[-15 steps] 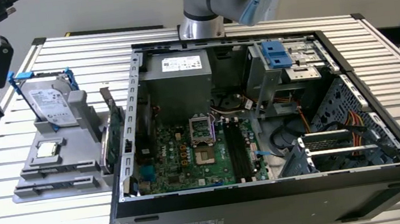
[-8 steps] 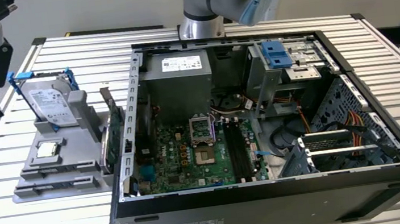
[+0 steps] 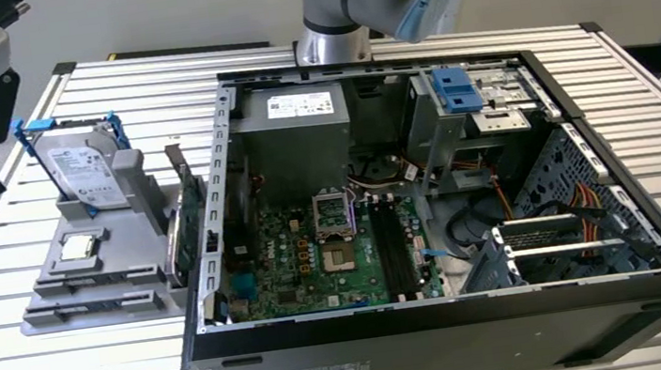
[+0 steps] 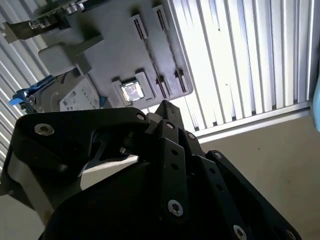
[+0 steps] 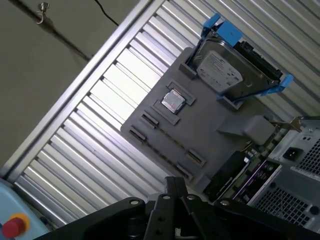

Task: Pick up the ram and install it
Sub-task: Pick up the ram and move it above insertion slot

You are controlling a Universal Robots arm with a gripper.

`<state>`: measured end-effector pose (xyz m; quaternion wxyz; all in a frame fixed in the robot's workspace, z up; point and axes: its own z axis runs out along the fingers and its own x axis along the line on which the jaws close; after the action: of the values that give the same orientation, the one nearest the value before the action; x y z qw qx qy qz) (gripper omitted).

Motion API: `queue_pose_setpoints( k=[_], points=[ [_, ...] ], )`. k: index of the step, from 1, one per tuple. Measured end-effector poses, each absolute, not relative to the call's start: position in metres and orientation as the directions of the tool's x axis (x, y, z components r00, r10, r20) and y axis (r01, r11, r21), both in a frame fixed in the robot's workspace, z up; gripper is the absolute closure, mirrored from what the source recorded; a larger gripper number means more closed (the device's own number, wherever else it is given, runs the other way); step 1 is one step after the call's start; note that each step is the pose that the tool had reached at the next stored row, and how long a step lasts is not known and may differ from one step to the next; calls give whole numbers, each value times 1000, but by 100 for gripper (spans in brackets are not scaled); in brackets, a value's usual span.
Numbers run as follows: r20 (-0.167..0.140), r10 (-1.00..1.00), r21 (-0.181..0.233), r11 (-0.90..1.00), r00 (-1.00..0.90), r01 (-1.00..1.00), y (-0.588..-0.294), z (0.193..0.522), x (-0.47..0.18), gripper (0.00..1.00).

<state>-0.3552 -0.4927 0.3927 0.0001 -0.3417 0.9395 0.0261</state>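
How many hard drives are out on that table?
1: the hard drive stands upright on the grey holder, at the exterior view's left of the computer case. More may hide inside it.

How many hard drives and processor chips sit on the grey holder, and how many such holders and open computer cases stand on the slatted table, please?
hard drive: 1
processor chip: 1
grey holder: 1
open computer case: 1
Total: 4
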Motion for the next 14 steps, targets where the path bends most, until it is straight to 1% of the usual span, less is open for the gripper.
queue_pose_setpoints(
  k=[14],
  points=[
    [-18, -765, 49, 642, -644, -765, -493, 393, -355, 100]
  ],
)
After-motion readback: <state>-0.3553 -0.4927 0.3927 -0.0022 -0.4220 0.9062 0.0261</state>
